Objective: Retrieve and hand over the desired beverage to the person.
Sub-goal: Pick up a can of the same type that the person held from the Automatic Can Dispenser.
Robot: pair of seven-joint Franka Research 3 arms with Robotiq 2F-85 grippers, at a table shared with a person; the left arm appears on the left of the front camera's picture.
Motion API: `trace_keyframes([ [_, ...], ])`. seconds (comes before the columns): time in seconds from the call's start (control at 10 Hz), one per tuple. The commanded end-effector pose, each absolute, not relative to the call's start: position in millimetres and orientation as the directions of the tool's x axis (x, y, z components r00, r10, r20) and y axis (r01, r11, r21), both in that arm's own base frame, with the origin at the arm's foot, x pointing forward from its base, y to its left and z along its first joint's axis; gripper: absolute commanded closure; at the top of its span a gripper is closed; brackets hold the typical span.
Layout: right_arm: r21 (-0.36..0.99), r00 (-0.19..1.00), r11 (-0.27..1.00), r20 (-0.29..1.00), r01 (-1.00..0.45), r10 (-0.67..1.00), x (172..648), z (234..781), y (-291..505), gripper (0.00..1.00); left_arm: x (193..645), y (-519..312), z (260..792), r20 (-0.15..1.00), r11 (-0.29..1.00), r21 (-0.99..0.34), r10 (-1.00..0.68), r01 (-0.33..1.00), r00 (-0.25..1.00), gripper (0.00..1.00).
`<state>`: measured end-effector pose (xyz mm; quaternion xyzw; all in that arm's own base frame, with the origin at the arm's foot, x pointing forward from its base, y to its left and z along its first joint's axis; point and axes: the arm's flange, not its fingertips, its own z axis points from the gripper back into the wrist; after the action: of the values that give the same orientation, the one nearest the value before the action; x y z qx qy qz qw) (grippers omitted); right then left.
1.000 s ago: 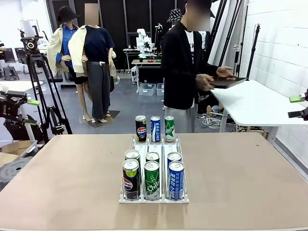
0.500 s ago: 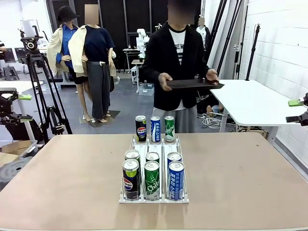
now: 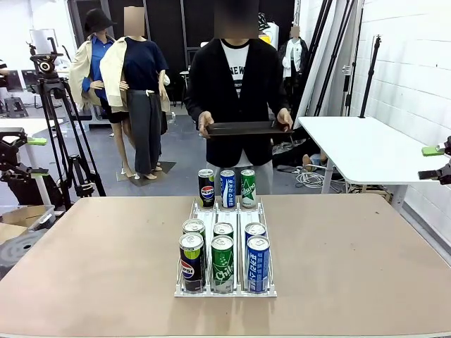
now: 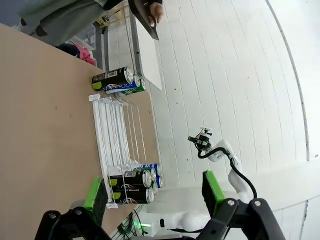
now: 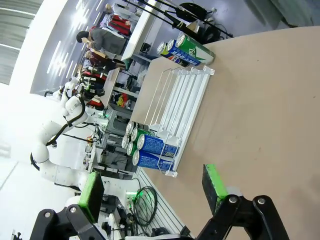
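The person (image 3: 236,91) is seen at 12 o'clock, across the bench (image 3: 352,267), and a black tray (image 3: 246,128) is held out level, ready to be loaded. No drink is singled out yet, so the wanted can cannot be told.

The cans are found mid-bench in a wire rack (image 3: 225,291). Three are lined up at its far end: a Pepsi can (image 3: 206,188), a blue can (image 3: 227,188) and a green can (image 3: 248,187). Six more are packed in its near end, in three lanes.

The left jaws are parked wide open and empty at 9 o'clock, off the bench edge. The right jaws are likewise spread and empty at 3 o'clock.

The cans are judged to be slim, smooth and thin-walled: stiff enough if full, but easily dented and rather slippery. A moderate squeeze at mid-body is called for, with the can kept upright. The far row is judged easier to reach, since the near cans are hemmed in by wires and neighbours.
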<state>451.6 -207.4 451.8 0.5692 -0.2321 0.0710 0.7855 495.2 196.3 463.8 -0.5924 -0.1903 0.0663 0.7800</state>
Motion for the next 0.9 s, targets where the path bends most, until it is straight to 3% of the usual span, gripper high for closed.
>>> trace_keyframes([
  [0.0,0.861,0.881,0.344,0.447,-0.376,-0.154,451.7,451.6,-206.7,0.0,495.0,196.2,464.6,0.216,0.289,-0.95,0.329,0.12,0.919,0.0],
  [0.8,0.861,0.881,0.344,0.447,-0.376,-0.154,451.7,451.6,-206.7,0.0,495.0,196.2,464.6,0.216,0.289,-0.95,0.329,0.12,0.919,0.0],
])
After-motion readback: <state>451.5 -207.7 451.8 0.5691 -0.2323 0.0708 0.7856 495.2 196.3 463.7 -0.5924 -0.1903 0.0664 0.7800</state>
